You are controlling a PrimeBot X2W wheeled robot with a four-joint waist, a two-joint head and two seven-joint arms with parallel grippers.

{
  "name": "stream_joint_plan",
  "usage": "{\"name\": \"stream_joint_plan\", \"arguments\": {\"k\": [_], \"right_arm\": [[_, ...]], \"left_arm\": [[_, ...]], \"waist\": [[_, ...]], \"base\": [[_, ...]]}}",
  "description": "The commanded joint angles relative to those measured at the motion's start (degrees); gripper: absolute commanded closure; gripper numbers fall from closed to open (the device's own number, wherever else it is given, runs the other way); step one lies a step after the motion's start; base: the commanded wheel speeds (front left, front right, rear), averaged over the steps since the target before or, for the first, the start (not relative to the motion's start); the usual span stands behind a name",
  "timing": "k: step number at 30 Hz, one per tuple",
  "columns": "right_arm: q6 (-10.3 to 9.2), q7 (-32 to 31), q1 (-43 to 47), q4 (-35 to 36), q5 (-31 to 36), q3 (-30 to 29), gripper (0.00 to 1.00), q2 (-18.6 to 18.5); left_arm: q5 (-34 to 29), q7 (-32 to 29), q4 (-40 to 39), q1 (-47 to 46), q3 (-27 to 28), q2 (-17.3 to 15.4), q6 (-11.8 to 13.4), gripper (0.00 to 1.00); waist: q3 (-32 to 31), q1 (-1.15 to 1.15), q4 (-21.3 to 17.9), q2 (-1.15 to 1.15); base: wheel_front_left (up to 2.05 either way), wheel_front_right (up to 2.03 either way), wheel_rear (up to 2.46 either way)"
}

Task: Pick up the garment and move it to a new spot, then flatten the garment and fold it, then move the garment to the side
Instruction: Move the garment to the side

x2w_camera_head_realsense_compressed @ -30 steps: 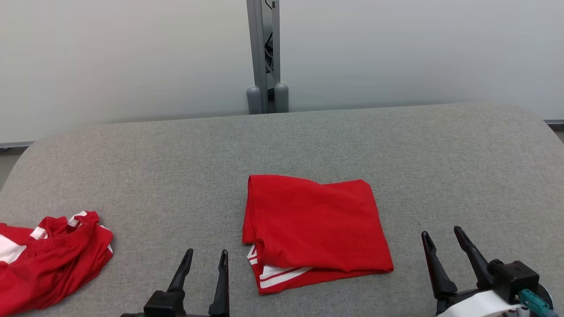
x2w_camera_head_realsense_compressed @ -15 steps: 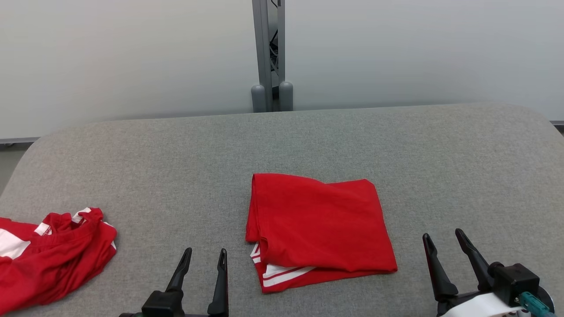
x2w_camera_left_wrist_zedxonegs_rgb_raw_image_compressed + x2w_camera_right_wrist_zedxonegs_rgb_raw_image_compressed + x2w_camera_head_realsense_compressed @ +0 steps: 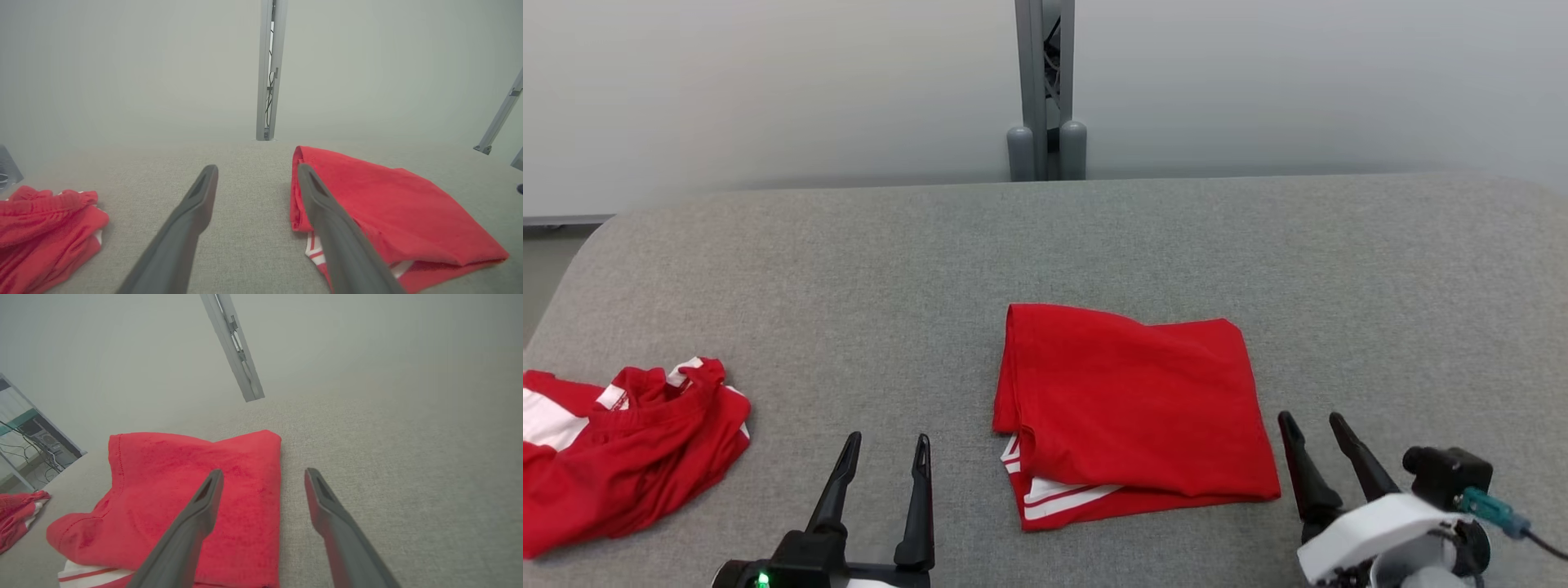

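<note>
A red garment (image 3: 1131, 412) with white stripes lies folded into a rough square on the grey table, near its front middle. It also fills the right of the left wrist view (image 3: 388, 208) and the left of the right wrist view (image 3: 192, 486). My left gripper (image 3: 886, 445) is open, just left of the garment's near left corner, nothing between its fingers. My right gripper (image 3: 1315, 425) is open too, beside the garment's near right corner, its left finger over the cloth's edge in the right wrist view (image 3: 261, 473).
A second red and white garment (image 3: 621, 449) lies crumpled at the table's left edge. The grey padded table (image 3: 1380, 269) runs back to a pale wall, where a metal post (image 3: 1045, 90) stands at the middle. A slanted metal strut (image 3: 498, 114) shows far right.
The head camera has shifted, so the whole scene slid right and slightly up. The right gripper has swung left toward the garment's right corner. Both grippers stay open.
</note>
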State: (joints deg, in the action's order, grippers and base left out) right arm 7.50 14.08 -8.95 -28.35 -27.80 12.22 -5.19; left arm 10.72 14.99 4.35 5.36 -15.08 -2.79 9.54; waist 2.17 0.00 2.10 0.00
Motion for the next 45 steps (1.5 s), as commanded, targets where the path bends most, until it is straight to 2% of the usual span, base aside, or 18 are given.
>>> {"name": "stream_joint_plan", "arguments": {"k": [1, 5, 12, 20, 21, 22, 23, 24, 26, 28, 29, 37, 45], "right_arm": [[-0.01, -0.1, -0.8, -0.2, -0.9, -0.1, 0.00, -0.6], [-0.01, -4.0, -6.1, -5.2, -11.9, 2.8, 0.00, -2.7], [-0.01, -12.7, -12.3, -9.9, -28.0, 6.6, 0.00, -7.0], [-0.01, -20.8, -14.4, -9.2, -39.2, 11.9, 0.00, -10.5], [-0.02, -21.6, -14.1, -9.0, -39.9, 12.9, 0.09, -10.9], [-0.02, -22.1, -13.9, -9.0, -40.7, 13.7, 0.24, -11.1], [-0.02, -22.4, -13.9, -8.9, -41.4, 14.3, 0.33, -11.2], [-0.02, -22.1, -13.9, -8.8, -42.0, 14.8, 0.51, -11.4], [-0.01, -20.7, -13.9, -8.8, -43.1, 15.1, 0.64, -12.0], [-0.01, -19.3, -13.9, -8.7, -43.5, 15.5, 0.93, -12.8], [-0.01, -18.9, -13.9, -8.5, -43.8, 16.0, 1.00, -12.9], [-0.01, -14.4, -15.9, -7.6, -42.9, 19.7, 1.00, -15.9], [-0.01, -10.2, -19.7, -7.1, -41.1, 23.5, 1.00, -17.4]], "left_arm": [[-0.2, 0.2, -0.2, 0.0, 0.2, -0.2, -0.3, 0.00], [-0.4, 0.2, -0.5, -1.0, 0.1, -0.2, -0.5, 0.00], [-0.3, 0.2, -0.2, -2.7, -0.7, -0.2, -0.8, 0.00], [-0.4, 0.2, 0.1, -3.7, -0.9, -0.2, -0.8, 0.00], [0.3, 0.2, 0.0, -3.7, -0.9, -0.2, -0.8, 0.00], [0.5, 0.2, 0.0, -3.8, -0.9, -0.2, -0.8, 0.00], [0.5, 0.2, -0.2, -3.9, -0.9, -0.2, -0.8, 0.00], [0.5, 0.2, -0.3, -3.9, -1.0, -0.2, -0.8, 0.00], [0.3, 0.2, -0.4, -3.9, -1.2, -0.2, -0.8, 0.00], [0.0, 0.2, -0.4, -3.8, -1.2, -0.2, -0.7, 0.00], [-0.1, 0.2, -0.5, -3.6, -1.1, -0.2, -0.7, 0.00], [-1.4, 0.2, -0.2, -2.9, -1.1, -0.2, -1.5, 0.00], [-3.1, 0.2, -0.9, -4.4, -0.8, -0.2, -2.0, 0.00]], "waist": [[0.7, 0.00, 0.6, 0.00], [2.4, 0.00, 2.0, 0.00], [5.2, 0.00, 4.7, 0.00], [6.7, 0.00, 6.5, 0.00], [6.8, 0.00, 6.6, 0.00], [6.8, 0.00, 6.7, 0.00], [6.8, 0.00, 6.7, 0.00], [6.7, 0.00, 6.8, 0.00], [6.4, 0.00, 6.8, 0.00], [6.1, 0.00, 6.6, 0.00], [6.0, 0.00, 6.4, 0.00], [6.2, 0.00, 4.1, 0.00], [8.0, 0.00, 0.0, 0.00]], "base": [[0.00, 0.00, 0.00], [0.00, 0.00, 0.00], [0.00, 0.00, 0.00], [0.00, 0.00, 0.00], [0.00, 0.00, 0.00], [0.00, 0.00, 0.00], [0.00, 0.00, 0.00], [0.00, 0.00, 0.00], [0.00, 0.00, 0.00], [0.00, 0.00, 0.00], [0.00, 0.00, 0.00], [0.00, 0.00, 0.00], [0.00, 0.00, 0.00]]}}
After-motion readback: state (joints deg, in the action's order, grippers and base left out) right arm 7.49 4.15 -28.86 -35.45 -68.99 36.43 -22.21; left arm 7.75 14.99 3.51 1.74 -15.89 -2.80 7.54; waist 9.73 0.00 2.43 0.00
